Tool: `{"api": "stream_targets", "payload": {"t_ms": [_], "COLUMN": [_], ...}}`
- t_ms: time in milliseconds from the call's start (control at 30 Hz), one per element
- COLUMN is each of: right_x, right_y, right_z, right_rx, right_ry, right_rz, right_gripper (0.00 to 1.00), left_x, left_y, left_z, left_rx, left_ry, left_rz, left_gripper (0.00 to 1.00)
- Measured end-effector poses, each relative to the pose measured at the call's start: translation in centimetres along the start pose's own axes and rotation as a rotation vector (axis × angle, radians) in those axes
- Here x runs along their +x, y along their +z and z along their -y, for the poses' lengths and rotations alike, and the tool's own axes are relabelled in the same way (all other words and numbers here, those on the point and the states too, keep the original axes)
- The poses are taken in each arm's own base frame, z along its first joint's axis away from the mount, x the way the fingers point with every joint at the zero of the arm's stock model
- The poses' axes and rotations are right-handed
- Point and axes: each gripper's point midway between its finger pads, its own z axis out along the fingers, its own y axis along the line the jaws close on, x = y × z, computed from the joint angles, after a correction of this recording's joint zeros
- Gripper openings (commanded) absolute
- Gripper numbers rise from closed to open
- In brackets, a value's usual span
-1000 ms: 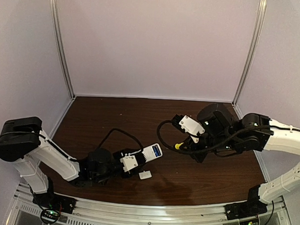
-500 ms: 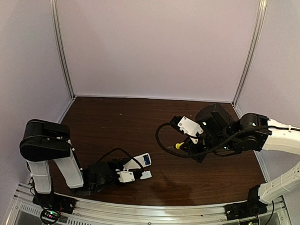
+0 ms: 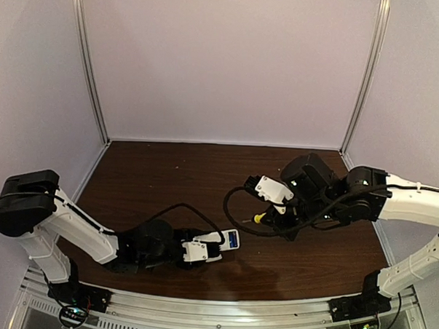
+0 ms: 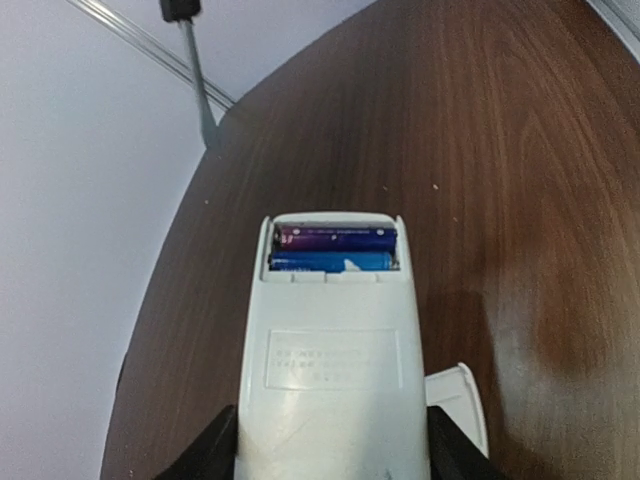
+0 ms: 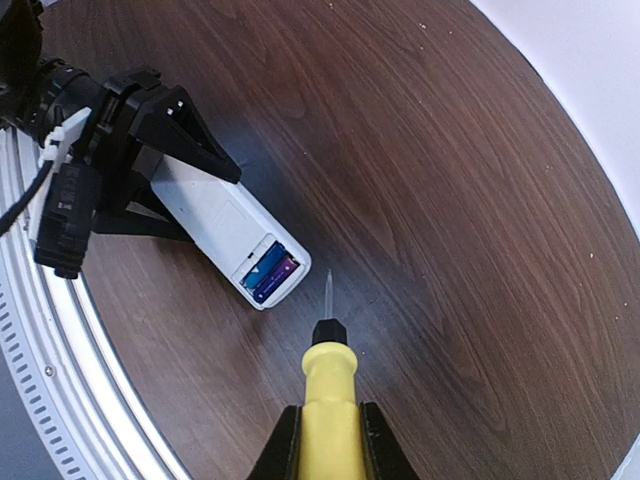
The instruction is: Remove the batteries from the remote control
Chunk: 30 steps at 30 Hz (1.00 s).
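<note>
The white remote control (image 4: 330, 360) lies back side up in my left gripper (image 4: 330, 455), whose black fingers (image 4: 212, 452) are shut on its two long sides. Its open compartment at the far end shows the two blue batteries (image 4: 335, 250) side by side. In the top view the remote (image 3: 227, 241) lies low over the table's front middle. My right gripper (image 5: 328, 440) is shut on the yellow-handled screwdriver (image 5: 330, 390). The screwdriver's thin tip (image 5: 327, 290) is just right of the compartment (image 5: 270, 275), a small gap apart.
The small white cover piece (image 4: 462, 400) lies on the table by the remote's right side. A metal rail (image 5: 40, 400) runs along the table's near edge. A black cable (image 3: 231, 201) loops from the right arm over the table.
My left gripper drew back toward the near edge with the remote, then moved to the right again. My right gripper with the screwdriver barely moved.
</note>
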Motion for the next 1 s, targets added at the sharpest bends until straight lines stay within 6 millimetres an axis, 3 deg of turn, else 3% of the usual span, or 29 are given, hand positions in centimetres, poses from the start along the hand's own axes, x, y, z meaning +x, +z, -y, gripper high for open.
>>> {"api": "stream_targets", "payload": {"t_ms": [100, 233, 500, 1000], "right_x": [0.2, 0.4, 1.3, 0.9], "right_y": [0.0, 0.0, 1.3, 4.3], "right_z": [-0.5, -1.2, -2.8, -4.1], "right_rx": [-0.026, -0.053, -0.082, -0.086], "right_ry": [-0.016, -0.043, -0.096, -0.122], "right_rz": [-0.008, -0.018, -0.067, -0.053], "right_gripper": [0.0, 0.0, 0.0, 0.0], "left_x": [1.5, 2.4, 2.8, 3.1], "left_y": [-0.1, -0.2, -0.3, -0.4], "left_z": [1.7, 2.5, 2.8, 2.8], "left_rx": [0.074, 0.109, 0.119, 0.116], "left_ry": [0.012, 0.015, 0.018, 0.025], "left_rz": [-0.057, -0.092, -0.104, -0.113], "left_gripper": [0.0, 0.0, 0.0, 0.0]}}
